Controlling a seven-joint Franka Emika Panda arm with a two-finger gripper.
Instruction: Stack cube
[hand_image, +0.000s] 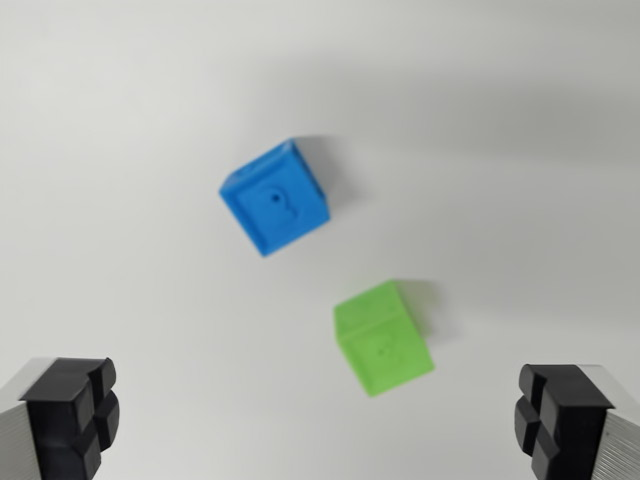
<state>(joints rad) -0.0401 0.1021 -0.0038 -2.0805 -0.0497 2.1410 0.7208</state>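
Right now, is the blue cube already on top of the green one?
No, the blue cube sits on the table apart from the green cube, with bare surface between them.

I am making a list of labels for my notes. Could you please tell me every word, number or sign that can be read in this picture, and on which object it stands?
Blue cube: a raised mark on its top face, shaped like "?", blurred, so not certain.
Green cube: a faint raised mark on its face, too blurred to read.
No other words, numbers or brands can be read.

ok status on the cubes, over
Gripper open, empty, above the table. Blue cube and green cube apart, unstacked. Nothing in the way.
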